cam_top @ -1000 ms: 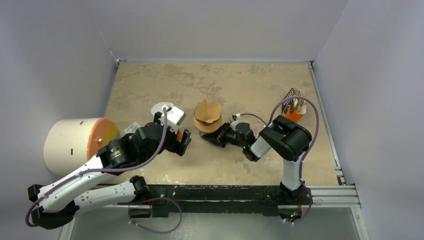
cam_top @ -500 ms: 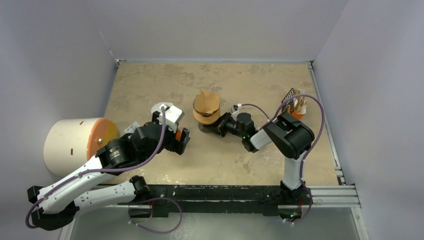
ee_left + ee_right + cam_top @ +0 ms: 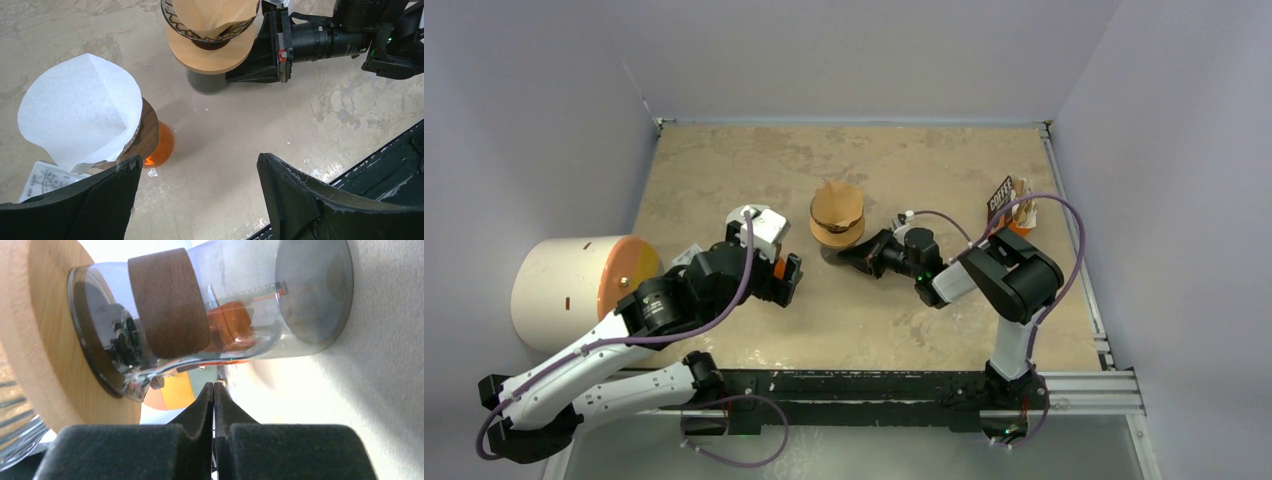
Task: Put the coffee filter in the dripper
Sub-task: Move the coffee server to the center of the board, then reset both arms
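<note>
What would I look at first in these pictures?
The tan coffee filter sits in the dripper on a smoky glass cup, mid-table, with the right gripper shut beside the cup. Left of it, a white paper cone tops an orange glass vessel, near the open left gripper.

The coffee filter (image 3: pixel 836 203) sits, tan and wavy-rimmed, in the dripper (image 3: pixel 837 236) at mid-bench (image 3: pixel 924 165). The right gripper (image 3: pixel 845 254) lies low, its fingers (image 3: pixel 856 250) pointing at the dripper's base from the right. The left gripper (image 3: pixel 782 283) hangs to the dripper's left, near a white filter (image 3: pixel 746 213). A coffee packet (image 3: pixel 1007 198) stands at far right, and a white cylinder (image 3: pixel 564 285) lies at the left edge.
</note>
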Action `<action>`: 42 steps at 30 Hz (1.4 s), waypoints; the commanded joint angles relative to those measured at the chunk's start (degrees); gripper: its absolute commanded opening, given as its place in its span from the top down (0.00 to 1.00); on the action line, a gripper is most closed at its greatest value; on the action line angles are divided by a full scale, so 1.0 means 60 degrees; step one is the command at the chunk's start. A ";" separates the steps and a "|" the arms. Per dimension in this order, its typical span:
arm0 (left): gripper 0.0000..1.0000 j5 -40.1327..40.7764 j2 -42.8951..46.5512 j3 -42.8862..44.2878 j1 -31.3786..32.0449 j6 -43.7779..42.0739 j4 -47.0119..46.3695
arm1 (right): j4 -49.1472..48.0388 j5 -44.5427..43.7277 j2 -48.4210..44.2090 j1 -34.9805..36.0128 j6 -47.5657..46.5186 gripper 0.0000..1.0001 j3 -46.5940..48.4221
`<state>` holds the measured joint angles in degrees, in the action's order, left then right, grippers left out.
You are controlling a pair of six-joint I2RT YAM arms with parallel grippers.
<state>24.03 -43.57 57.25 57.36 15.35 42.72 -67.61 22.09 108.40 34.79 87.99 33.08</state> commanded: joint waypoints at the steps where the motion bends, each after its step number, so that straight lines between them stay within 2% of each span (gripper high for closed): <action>1: 0.16 -0.0006 0.0108 -0.0094 -0.0068 -0.0083 -0.0426 | 0.0385 0.0211 -0.0851 -0.0096 -0.0535 1.00 -0.0291; 6: 0.15 0.0001 0.0094 -0.0094 -0.0090 -0.0083 -0.0438 | 0.1367 0.0293 -0.1712 -0.0262 -0.1066 1.00 -0.0609; 10: 0.15 0.0008 0.0085 -0.0101 -0.0110 -0.0083 -0.0433 | 0.2953 0.0175 -0.2684 -0.0424 -0.1920 1.00 -0.0707; 14: 0.15 0.0018 0.0093 -0.0095 -0.0125 -0.0030 -0.0455 | 0.5532 -0.0316 -0.3986 -0.0559 -0.3273 1.00 -0.0541; 23: 0.11 0.0092 0.0042 -0.0099 -0.0136 -0.0007 -0.0523 | 1.1752 -0.2707 -0.6790 -0.0611 -0.6720 0.98 0.1442; 31: 0.08 0.0154 -0.0032 -0.0080 -0.0198 0.0090 -0.0620 | 1.5155 -0.5231 -0.7825 -0.0612 -0.8362 0.68 0.3274; 35: 0.06 0.0422 -0.0169 -0.0003 -0.0200 0.0429 -0.0863 | 1.6500 -0.6435 -0.8155 -0.0605 -0.9024 0.40 0.4423; 37: 0.05 0.0612 -0.0340 0.0328 -0.0196 0.0456 -0.0840 | 1.7053 -0.7066 -0.8251 -0.0612 -0.9278 0.31 0.4928; 41: 0.05 0.1511 -0.0806 0.1392 -0.0200 0.0247 -0.0469 | 1.7841 -0.8142 -0.8332 -0.0611 -0.9701 0.02 0.5735; 42: 0.04 0.1732 -0.0954 0.1688 -0.0200 0.0121 -0.0369 | 1.8065 -0.8513 -0.8295 -0.0601 -0.9766 0.01 0.5969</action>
<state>28.08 -47.48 59.75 56.58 16.93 41.06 32.23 -18.13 59.33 31.42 34.11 63.59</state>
